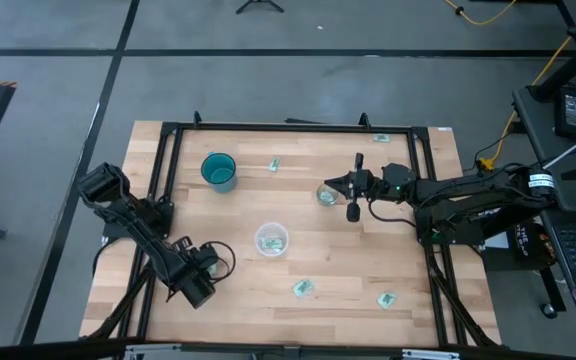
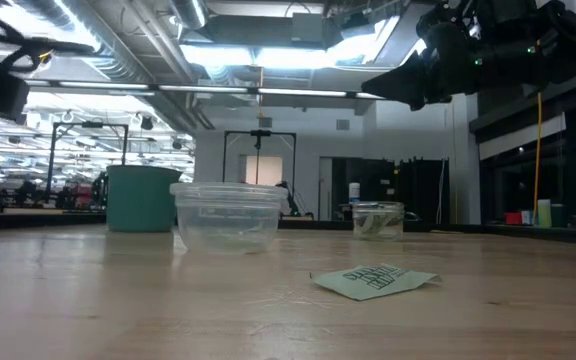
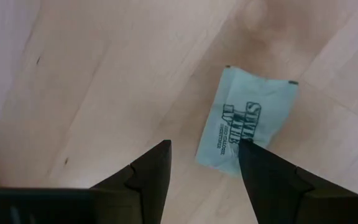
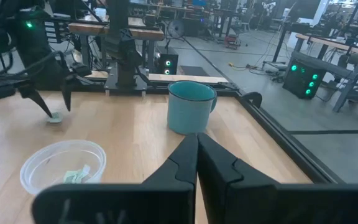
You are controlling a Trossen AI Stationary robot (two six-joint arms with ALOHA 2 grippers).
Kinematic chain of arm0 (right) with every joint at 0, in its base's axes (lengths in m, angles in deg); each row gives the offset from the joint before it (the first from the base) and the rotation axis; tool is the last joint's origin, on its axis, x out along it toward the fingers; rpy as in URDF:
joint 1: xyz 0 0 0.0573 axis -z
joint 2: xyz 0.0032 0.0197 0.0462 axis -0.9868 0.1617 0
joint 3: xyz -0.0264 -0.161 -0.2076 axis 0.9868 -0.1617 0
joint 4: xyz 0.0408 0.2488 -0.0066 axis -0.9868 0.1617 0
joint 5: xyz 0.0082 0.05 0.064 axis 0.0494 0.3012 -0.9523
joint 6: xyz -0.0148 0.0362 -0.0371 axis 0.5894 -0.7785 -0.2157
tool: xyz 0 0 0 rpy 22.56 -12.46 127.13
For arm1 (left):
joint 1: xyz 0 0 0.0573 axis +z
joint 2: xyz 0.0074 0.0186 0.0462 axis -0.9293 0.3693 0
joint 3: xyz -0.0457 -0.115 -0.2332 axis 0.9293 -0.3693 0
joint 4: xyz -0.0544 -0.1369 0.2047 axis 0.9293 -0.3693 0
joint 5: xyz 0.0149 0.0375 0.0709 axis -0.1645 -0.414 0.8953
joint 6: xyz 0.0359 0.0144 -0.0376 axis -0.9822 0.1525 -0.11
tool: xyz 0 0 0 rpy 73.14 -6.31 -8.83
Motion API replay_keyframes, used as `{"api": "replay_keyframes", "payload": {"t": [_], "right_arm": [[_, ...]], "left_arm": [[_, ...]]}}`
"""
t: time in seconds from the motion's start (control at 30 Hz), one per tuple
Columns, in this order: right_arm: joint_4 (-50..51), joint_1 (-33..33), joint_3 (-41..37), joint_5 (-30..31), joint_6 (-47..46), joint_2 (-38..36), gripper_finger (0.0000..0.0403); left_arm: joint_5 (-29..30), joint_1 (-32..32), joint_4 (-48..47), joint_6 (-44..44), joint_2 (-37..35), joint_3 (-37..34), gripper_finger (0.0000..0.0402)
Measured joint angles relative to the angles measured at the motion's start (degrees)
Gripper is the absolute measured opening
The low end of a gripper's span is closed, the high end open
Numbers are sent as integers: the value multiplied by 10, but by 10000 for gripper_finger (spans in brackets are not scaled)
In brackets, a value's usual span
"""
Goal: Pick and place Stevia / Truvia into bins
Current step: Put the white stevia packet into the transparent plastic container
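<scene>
1. Pale wooden planks form the desk [image 1: 348,255], framed by black rails, with grey floor around it and a lit workshop beyond.
2. Three bins stand on it: a teal cup [image 1: 219,171] toward the far left, a small clear glass [image 1: 327,194] near the middle, and a wider translucent bowl [image 1: 271,240] nearer the front.
3. The left gripper [image 1: 220,258] hangs low over the front-left part of the desk, its fingers [image 3: 151,171] apart; the left wrist view shows a pale green Stevia packet [image 3: 247,119] lying flat on the wood just ahead of them, one finger overlapping its edge in that view.
4. The right gripper [image 1: 336,185] hovers just beside the small clear glass, its fingers [image 4: 185,163] pressed together with nothing between them.
5. A packet [image 4: 76,176] lies inside the translucent bowl, and something pale green shows in the small clear glass.
6. Loose packets lie elsewhere on the desk: one [image 1: 303,289] in front of the bowl, one [image 1: 386,298] toward the front right, one [image 1: 274,164] beside the teal cup, and one [image 1: 381,137] near the far rail.
7. The low view shows one packet [image 2: 373,281] slightly curled on the wood, in front of the bowl and glass.
</scene>
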Motion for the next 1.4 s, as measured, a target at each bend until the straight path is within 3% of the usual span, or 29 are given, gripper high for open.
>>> {"api": "replay_keyframes", "payload": {"t": [0.47, 0.63, 0.87, 1.4], "right_arm": [[0, 0, 0, 0, 0, 0, 14], [0, 0, 0, 0, 0, 0, 14], [0, 0, 0, 0, 0, 0, 14], [0, 0, 0, 0, -1, 0, 14]], "left_arm": [[6, 0, 89, -6, -2, -16, 168], [5, 0, 126, -24, -3, -31, 119], [-7, 0, 141, -28, -4, -41, 12], [19, -1, 144, -118, -90, -46, 2]]}}
